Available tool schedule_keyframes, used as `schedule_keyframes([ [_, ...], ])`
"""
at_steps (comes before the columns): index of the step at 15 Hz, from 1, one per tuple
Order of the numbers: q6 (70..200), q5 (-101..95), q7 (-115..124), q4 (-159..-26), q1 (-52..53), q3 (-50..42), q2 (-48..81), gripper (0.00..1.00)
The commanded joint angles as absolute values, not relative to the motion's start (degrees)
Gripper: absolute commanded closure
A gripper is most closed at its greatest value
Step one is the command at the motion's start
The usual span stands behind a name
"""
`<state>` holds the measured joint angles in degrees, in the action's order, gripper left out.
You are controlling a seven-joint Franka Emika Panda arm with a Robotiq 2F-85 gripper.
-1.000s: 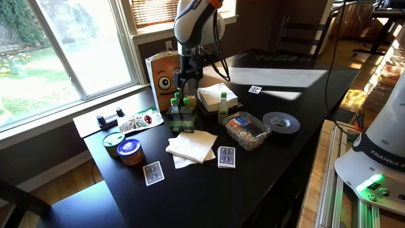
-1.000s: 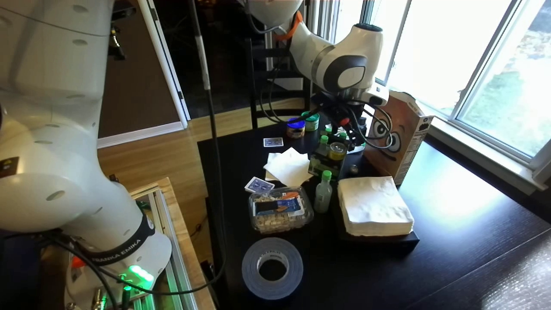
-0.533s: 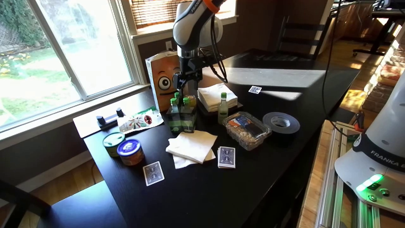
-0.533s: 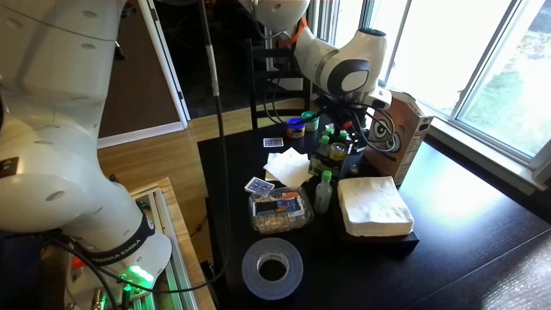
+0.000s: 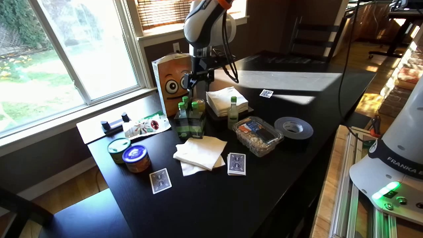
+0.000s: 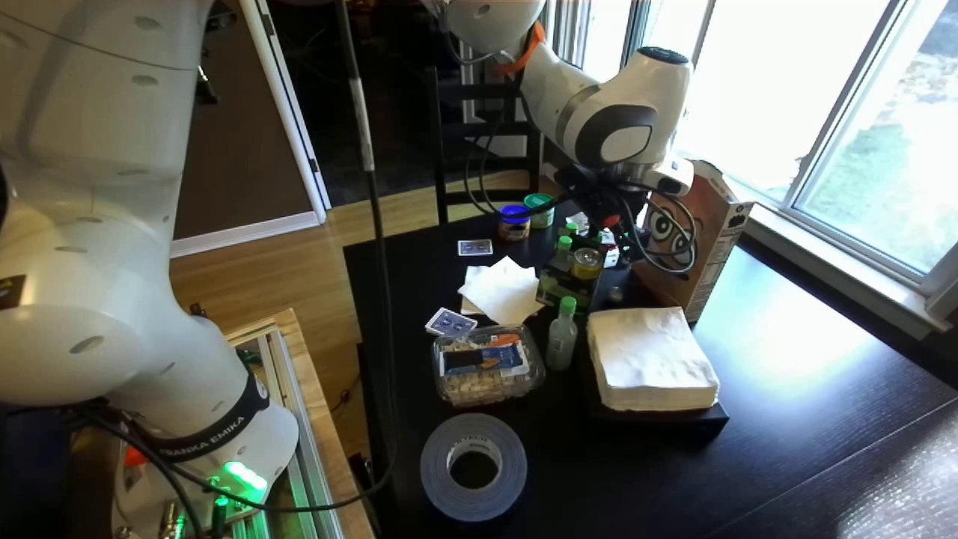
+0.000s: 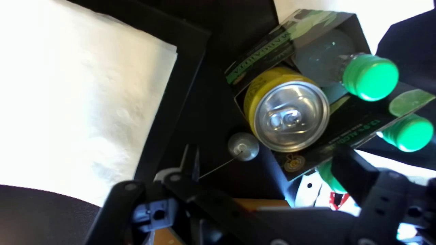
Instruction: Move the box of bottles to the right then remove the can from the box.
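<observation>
Box of bottles: I have it upright on the table, between the carton with painted eyes and some loose napkins, close to the napkin stack.
Can: yellow, silver-topped, seated in a corner compartment of that box, pull tab turned up at my wrist camera.
Green-capped bottles: I count three, sharing the box with the can.
Hand: hanging over the box, fingers wide apart, nothing gripped between them. One finger overlaps a green cap in the wrist view; I can't tell whether they touch.
Round clear piece: on the table just beside the box, next to the can's corner; I can't make out what it is.
Loose bottle: also green-capped, upright, between the napkin stack and the clear tub in an exterior view.
Tape roll: flat on the table, near the tub.
Lidded jars: one blue on top, one green, side by side near the table's edge.
Playing cards: a small stack face down by the loose napkins, a single card near the jars.
</observation>
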<state>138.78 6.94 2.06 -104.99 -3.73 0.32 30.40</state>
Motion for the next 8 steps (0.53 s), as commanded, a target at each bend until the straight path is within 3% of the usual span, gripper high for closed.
schedule_keyframes([
  [1, 137.9, 9.7, -0.4, -106.6, -5.2, 1.6, 29.2, 0.0],
  [8, 136.9, 10.4, -0.8, -108.6, -5.1, 2.0, 29.1, 0.0],
])
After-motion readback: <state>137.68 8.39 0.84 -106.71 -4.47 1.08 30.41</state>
